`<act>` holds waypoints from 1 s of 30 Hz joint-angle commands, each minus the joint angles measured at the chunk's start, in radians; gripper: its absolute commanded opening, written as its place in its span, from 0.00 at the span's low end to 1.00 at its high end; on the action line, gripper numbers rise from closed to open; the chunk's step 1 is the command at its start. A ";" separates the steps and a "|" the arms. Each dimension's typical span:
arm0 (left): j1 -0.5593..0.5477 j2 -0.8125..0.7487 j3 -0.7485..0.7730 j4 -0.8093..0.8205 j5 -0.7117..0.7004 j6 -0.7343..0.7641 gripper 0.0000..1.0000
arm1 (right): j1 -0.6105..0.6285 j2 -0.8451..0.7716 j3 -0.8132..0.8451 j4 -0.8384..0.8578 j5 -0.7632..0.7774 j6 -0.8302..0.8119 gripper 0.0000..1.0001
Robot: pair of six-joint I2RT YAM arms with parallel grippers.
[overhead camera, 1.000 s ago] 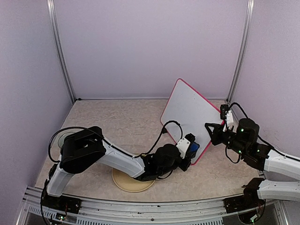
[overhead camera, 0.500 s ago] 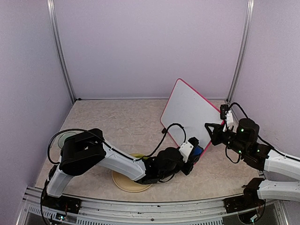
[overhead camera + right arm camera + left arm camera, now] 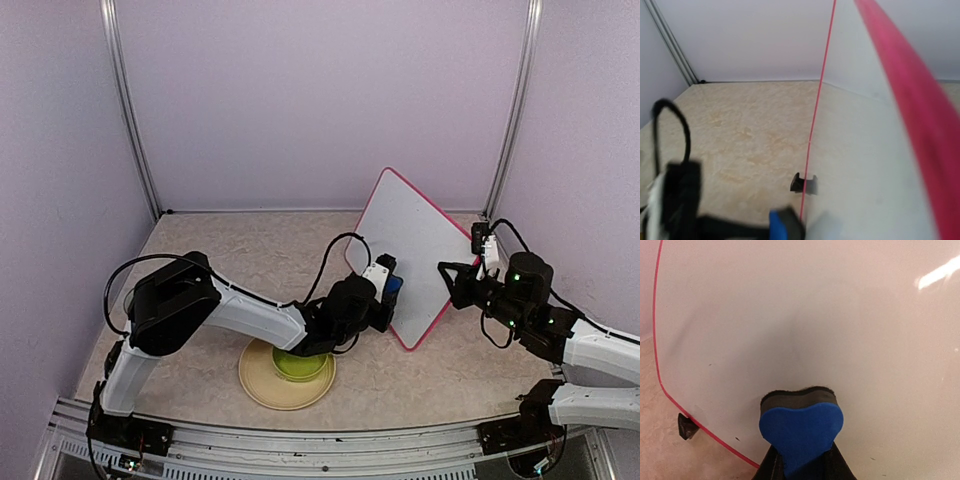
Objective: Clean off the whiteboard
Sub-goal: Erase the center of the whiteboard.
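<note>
The whiteboard (image 3: 415,245), white with a pink-red frame, stands tilted at the right on a black foot (image 3: 687,425). Its face (image 3: 815,320) looks clean apart from tiny dark specks. My left gripper (image 3: 386,287) is shut on a blue heart-shaped eraser (image 3: 801,432) whose dark felt presses against the board's lower left part. My right gripper (image 3: 455,283) grips the board's right edge. In the right wrist view the board (image 3: 875,165) fills the right side, with its frame (image 3: 910,100) blurred up close. The eraser (image 3: 782,226) shows at the bottom there, in my left gripper's fingers.
A tan plate (image 3: 262,385) with a green disc (image 3: 303,365) in it lies on the table under the left arm. Metal corner posts (image 3: 135,140) and lilac walls close in the cell. The left arm's cable (image 3: 335,255) loops above its wrist.
My left gripper has carried the eraser from the board's lower corner up and left along its face. The forearm has swung back, uncovering the green disc on the plate. The right arm has not moved.
</note>
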 commanded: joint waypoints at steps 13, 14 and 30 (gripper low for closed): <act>0.027 0.033 -0.032 -0.003 -0.033 0.017 0.01 | 0.019 -0.011 0.021 0.065 -0.118 0.064 0.00; 0.023 0.029 -0.042 0.008 -0.027 0.018 0.01 | 0.019 -0.012 0.024 0.063 -0.119 0.064 0.00; -0.051 0.041 -0.053 0.052 -0.006 0.057 0.00 | 0.017 -0.071 0.074 0.003 -0.123 0.063 0.00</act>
